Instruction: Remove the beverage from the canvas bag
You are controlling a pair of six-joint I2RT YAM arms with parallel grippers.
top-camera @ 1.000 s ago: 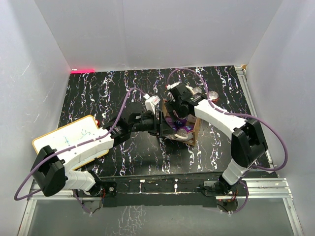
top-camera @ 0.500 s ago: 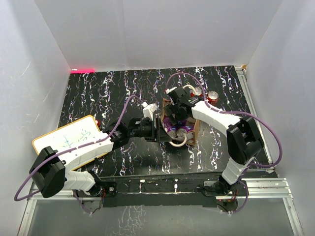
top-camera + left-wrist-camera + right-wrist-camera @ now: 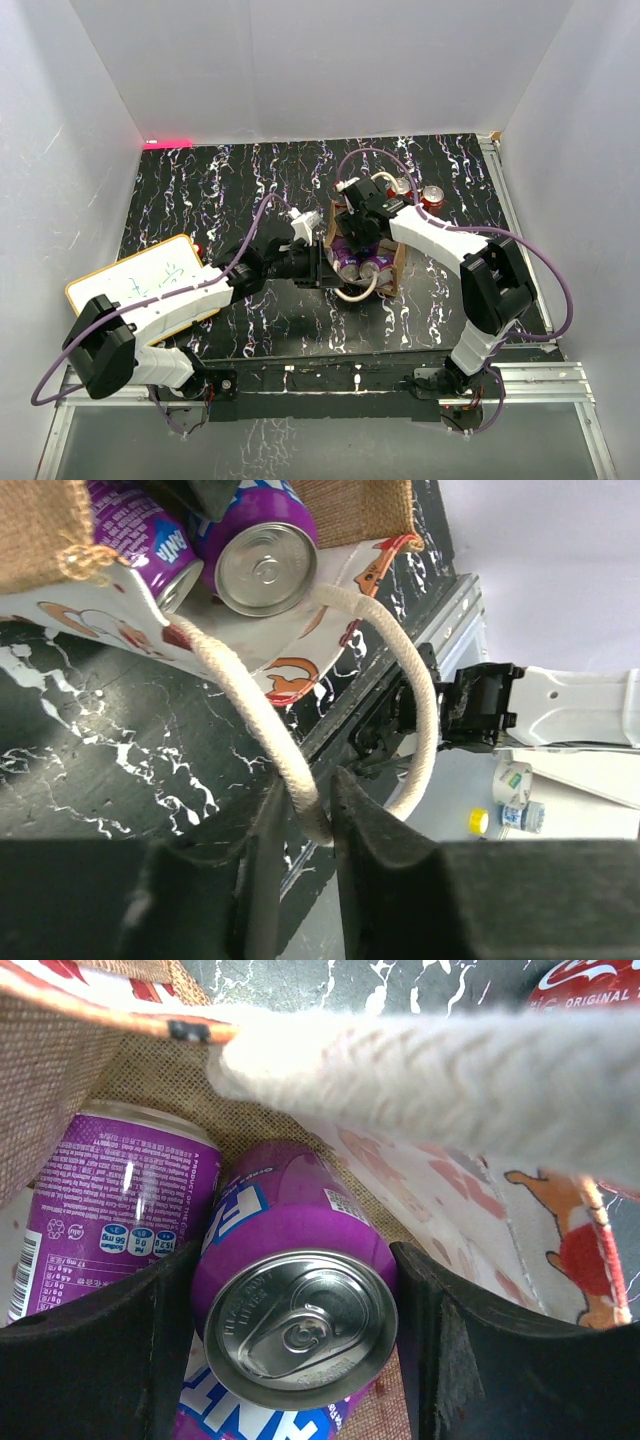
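L jaws pinch rope handle (image 3: 405, 680), R jaws clamp purple can (image 3: 290, 1250) in canvas bag (image 3: 140, 1070), 2nd can (image 3: 110, 1190) alongside

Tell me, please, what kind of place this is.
Probably a robot test booth: white walls enclose a black marbled table, and two arms work on a canvas bag of purple cans.

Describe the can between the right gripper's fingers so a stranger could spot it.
On the black marbled table, look inside the tan canvas bag. The purple can between the right gripper's fingers faces that wrist camera silver top first; its purple neighbour shows only its side.
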